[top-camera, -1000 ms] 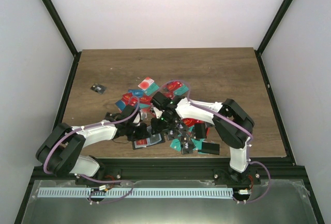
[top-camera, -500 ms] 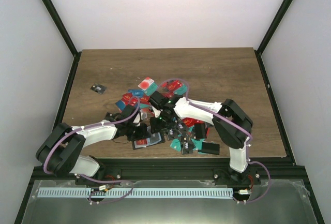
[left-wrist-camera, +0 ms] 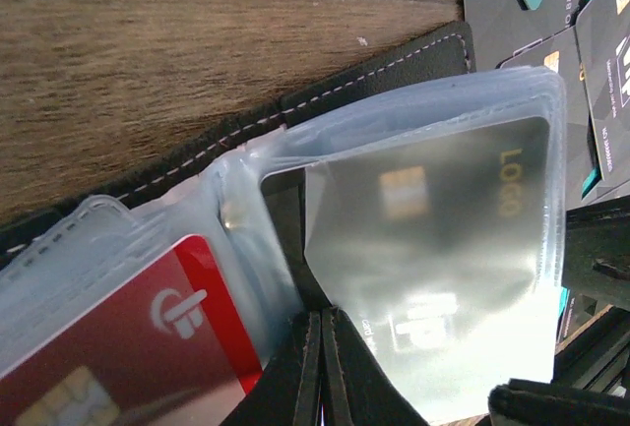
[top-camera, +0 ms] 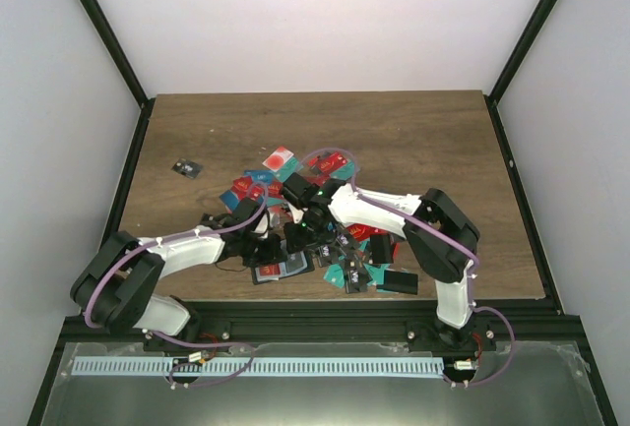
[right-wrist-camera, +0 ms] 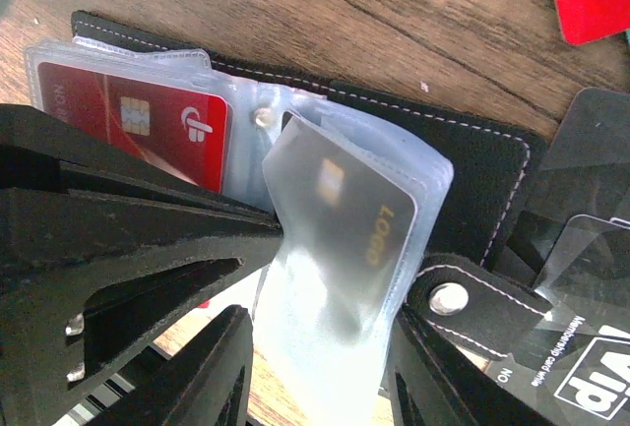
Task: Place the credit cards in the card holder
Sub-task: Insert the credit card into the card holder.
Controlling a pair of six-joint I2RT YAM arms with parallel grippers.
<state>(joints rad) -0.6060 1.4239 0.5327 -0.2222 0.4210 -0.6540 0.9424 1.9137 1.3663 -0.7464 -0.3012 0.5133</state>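
Wood-grain tabletop [top-camera: 413, 141]; the card holder [right-wrist-camera: 482, 165] lies open at near centre amid loose credit cards [top-camera: 281, 160]. At its pocket fold the left pincer [left-wrist-camera: 321, 347] is closed tight. The right pincer [right-wrist-camera: 320, 387] is part open around a grey card [right-wrist-camera: 345, 210], gilt "LOGO", inside a soft clear pocket [right-wrist-camera: 325, 337]. Light, stiff and slick, I judge. A black card [right-wrist-camera: 591, 379] to the right reads "VIP".

Plenty of open wood across the upper half of the table [top-camera: 413, 131], so there's easy passage at upper centre and upper right. Lower centre is jammed. The credit cards [top-camera: 281, 162] are strewn thick, and the left gripper [top-camera: 268, 247] and right gripper [top-camera: 300, 237] crowd together over the open card holder [right-wrist-camera: 472, 165]. A small black item [top-camera: 185, 168] sits alone at upper left.
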